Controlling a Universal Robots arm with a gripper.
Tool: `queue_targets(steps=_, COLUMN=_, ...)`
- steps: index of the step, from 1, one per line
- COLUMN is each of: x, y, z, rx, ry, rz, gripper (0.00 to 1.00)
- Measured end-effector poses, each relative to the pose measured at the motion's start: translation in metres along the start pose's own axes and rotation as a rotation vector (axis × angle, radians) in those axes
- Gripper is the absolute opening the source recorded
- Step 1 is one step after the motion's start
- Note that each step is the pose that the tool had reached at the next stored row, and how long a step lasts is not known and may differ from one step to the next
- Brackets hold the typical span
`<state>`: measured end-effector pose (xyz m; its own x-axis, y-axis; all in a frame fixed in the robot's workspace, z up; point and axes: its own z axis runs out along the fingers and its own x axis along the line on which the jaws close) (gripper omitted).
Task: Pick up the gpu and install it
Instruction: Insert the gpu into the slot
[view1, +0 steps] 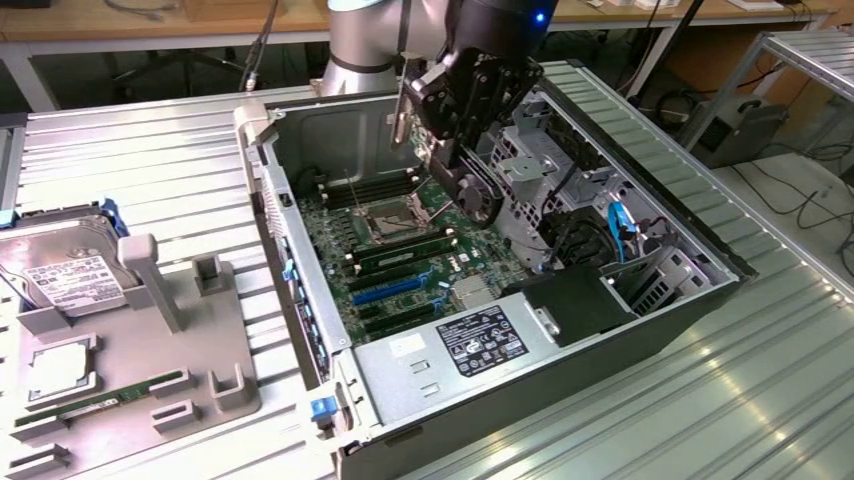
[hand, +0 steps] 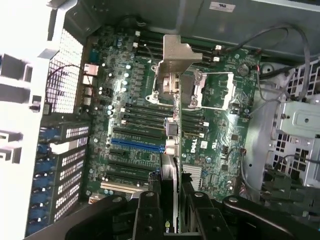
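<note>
Exterior view first. My claw (view1: 458, 150) is up over the open computer case (view1: 287, 230) and it's clamped on the gpu (view1: 477, 195). The black card hangs below my fingers, and its silvery bracket (view1: 398, 122) pokes out toward the exterior view's left. It's hovering over the motherboard (view1: 400, 270), roughly above the CPU socket (view1: 396, 218), and it isn't seated in any slot. The blue slot (view1: 391, 291) sits closer to the camera than the card does. The power supply (view1: 461, 345) with its black label is at the near end of the case. Outside the case, on the exterior view's left, a grey tray (view1: 147, 300) sits on the ribbed metal table (view1: 747, 400). A hard drive (view1: 64, 280) with a white label leans in the tray, and a green memory stick (view1: 100, 400) lies in one of its grooves.

Now the wrist view, looking down along the card. My two black fingers (hand: 147, 212) pinch the gpu (hand: 170, 175) from both sides, so all I see of it is the thin edge running away from me. At the far end it stops at the bracket (hand: 176, 55), which catches the light. The motherboard (hand: 125, 100) is spread out underneath. The blue slot (hand: 136, 145) runs crosswise to the card as I'm holding it, and one end of it comes right up to the card's line. The CPU socket (hand: 215, 90) is on the other side of the card, near the bracket end. I can't tell how far the card hangs above the board.
</note>
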<state>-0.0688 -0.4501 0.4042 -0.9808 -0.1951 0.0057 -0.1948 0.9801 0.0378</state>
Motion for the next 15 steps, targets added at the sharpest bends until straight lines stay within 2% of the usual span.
queue_targets(steps=10, x=0.0000, y=-0.0001, z=0.0020, rx=0.0019, ry=0.0052, rz=-0.218, gripper=0.26)
queue_targets(steps=15, x=-0.0001, y=-0.0002, z=0.0039, rx=0.0041, ry=0.0061, rz=-0.371, gripper=0.26)
